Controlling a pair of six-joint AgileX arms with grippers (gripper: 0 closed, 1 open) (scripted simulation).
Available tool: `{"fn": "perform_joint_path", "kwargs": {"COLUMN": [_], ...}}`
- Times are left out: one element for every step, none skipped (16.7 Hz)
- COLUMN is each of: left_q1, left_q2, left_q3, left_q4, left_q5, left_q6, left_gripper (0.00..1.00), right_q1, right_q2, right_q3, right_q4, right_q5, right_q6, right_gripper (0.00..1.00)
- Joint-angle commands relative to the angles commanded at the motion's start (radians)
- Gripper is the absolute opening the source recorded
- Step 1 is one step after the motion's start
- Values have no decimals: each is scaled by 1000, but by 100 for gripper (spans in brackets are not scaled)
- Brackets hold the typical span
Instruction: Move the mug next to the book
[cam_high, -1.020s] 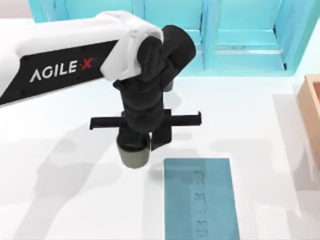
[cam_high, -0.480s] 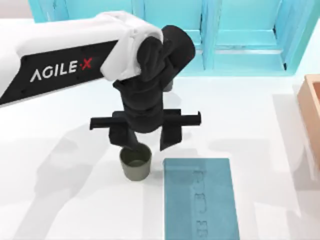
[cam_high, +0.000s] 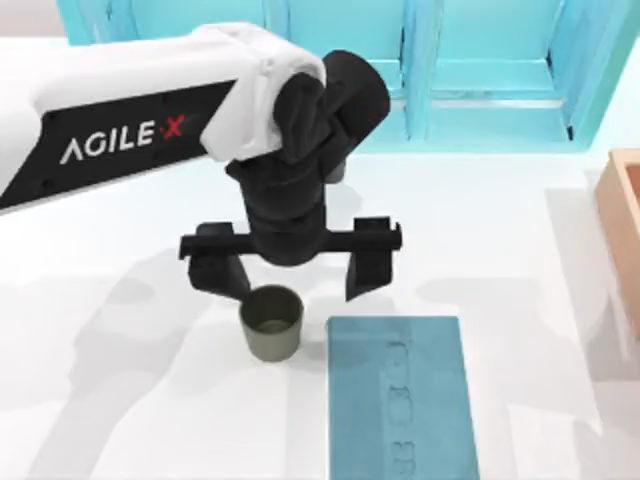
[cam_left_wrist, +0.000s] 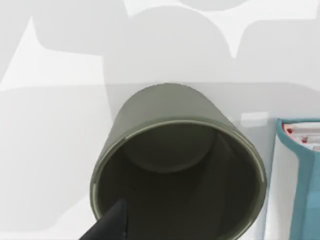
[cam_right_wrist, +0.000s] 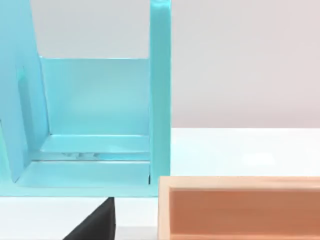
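The book (cam_high: 399, 398) lies flat at the near edge of the white table (cam_high: 520, 260), its long side running away from the near edge, faint embossed letters along its teal cover. Just beside its far left corner stands the mug (cam_high: 270, 322), upright, its dark inside open to the top camera; a thin strip of table shows between mug and book, so they are close but apart. In the left wrist view the mug (cam_left_wrist: 178, 165) stands directly below the camera with its rim facing up, the teal edge of the book (cam_left_wrist: 300, 175) just off to one side and one dark fingertip (cam_left_wrist: 111, 224) crossing in front of its rim.

Above the mug hangs the left gripper (cam_high: 290, 277), pointing straight down from the black wrist. Its jaws are spread wide apart along the crossbar: one finger stands just left of the mug's far rim, the other to the right, over the bare table beyond the book's far edge. Neither finger touches the mug. The white AgileX left arm (cam_high: 130, 125) reaches in from the left side of the table.

Farthest back, a light-cyan shelf unit (cam_high: 480, 70) runs along the table's far edge, and a wooden box (cam_high: 622, 215) sits at the right edge. The right wrist view shows the same shelf unit (cam_right_wrist: 95, 125) and wooden box (cam_right_wrist: 240, 207), with a dark fingertip of the right gripper (cam_right_wrist: 97, 222) at the frame's edge; whether its jaws are apart cannot be told.
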Motion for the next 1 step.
{"fn": "perform_joint_path", "kwargs": {"left_q1": [0], "left_q2": [0], "left_q3": [0], "left_q4": [0], "left_q5": [0], "left_q6": [0], "left_gripper": [100], "right_q1": [0], "right_q2": [0], "right_q3": [0], "right_q4": [0], "right_q5": [0], "right_q6": [0], "right_gripper": [100]}}
